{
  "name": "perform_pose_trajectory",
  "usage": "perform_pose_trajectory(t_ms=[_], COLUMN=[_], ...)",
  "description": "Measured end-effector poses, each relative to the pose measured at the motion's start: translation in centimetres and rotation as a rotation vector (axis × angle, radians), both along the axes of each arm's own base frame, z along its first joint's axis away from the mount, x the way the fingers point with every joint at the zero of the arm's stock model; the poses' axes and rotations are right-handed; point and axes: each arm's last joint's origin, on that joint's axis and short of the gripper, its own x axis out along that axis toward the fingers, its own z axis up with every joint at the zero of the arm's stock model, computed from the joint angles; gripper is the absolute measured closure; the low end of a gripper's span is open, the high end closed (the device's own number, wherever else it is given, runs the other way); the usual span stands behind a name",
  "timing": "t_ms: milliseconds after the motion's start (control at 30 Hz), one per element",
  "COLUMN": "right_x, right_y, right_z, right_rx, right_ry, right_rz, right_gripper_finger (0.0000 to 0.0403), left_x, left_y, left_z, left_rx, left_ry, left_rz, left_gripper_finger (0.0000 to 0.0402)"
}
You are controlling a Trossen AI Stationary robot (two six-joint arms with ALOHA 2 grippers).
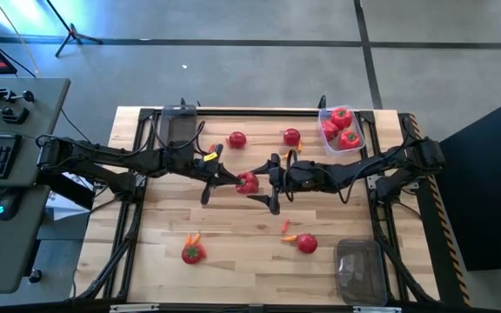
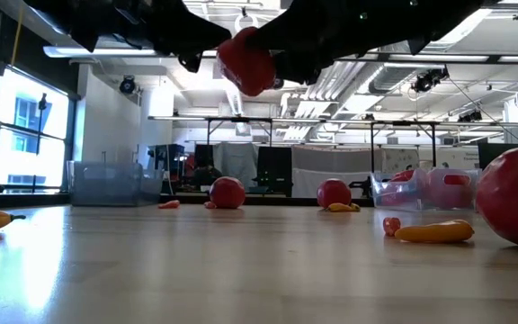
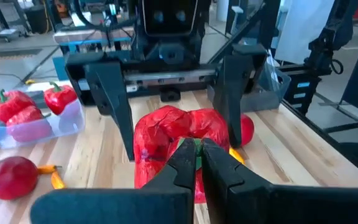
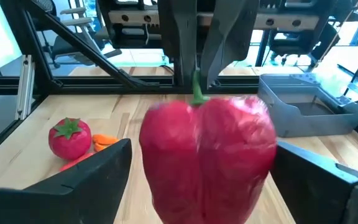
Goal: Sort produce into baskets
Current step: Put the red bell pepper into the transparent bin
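I am looking down on the wooden table [image 1: 233, 261], with both arms reaching in to meet near its middle. The left gripper [image 1: 224, 176] is pinching its fingers tight on the green stem of a red pepper [image 1: 247, 183] and holding it up off the boards; in the low view the pepper [image 2: 245, 63] is hanging well above the surface. The right gripper [image 1: 272, 183] is facing it from the other side, jaws standing wide, one finger on either flank of the pepper; I cannot tell whether they are touching it.

Three clear baskets are sitting at the table's edges. The far-right basket [image 1: 361, 130] is holding three red peppers [image 1: 342, 126]. The far-left basket [image 1: 177, 127] and the near-right basket [image 1: 359, 269] are showing no produce that I can make out.

Loose tomatoes are lying at the far side [image 1: 237, 139] [image 1: 291, 136], near right [image 1: 307, 244] and near left [image 1: 193, 253]. Small orange chili peppers are lying beside the near-right tomato [image 1: 289, 237] and just beside the near-left one [image 1: 193, 237].
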Motion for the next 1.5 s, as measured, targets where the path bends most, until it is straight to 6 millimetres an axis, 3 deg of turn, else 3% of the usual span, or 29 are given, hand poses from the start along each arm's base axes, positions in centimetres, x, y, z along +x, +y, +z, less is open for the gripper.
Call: perform_pose_trajectory(t_ms=[267, 567, 733, 900, 1167, 1500], right_x=[0.0, 0.0, -0.1, -0.9, -4.0, -11.6], right_y=[0.0, 0.0, -0.3, -1.0, -2.7, -7.8], right_z=[0.0, -0.2, -0.2, 0.3, 1.8, 2.1], right_rx=[0.005, 0.006, 0.030, 0.043, 0.041, 0.044], right_ry=[0.001, 0.016, 0.030, 0.078, 0.199, 0.480], right_rz=[0.018, 0.016, 0.003, -0.091, -0.405, -1.045], right_gripper_finger=[0.0062, 0.0152, 0.0170, 0.0170, 0.0170, 0.0169], left_x=[0.3, 0.9, 0.8, 0.8, 0.7, 0.7], left_y=[0.0, 0.1, 0.1, 0.5, 0.8, 0.8], left_z=[0.3, -0.2, 0.2, 0.3, 0.4, 0.3], left_rx=[-0.005, -0.021, 0.014, 0.085, 0.167, 0.159], left_ry=[-0.048, -0.056, -0.084, -0.092, -0.092, -0.090], left_rz=[0.002, 0.003, 0.021, 0.153, 0.248, 0.246], left_gripper_finger=[0.0401, 0.0398, 0.0368, 0.0320, 0.0264, 0.0271])
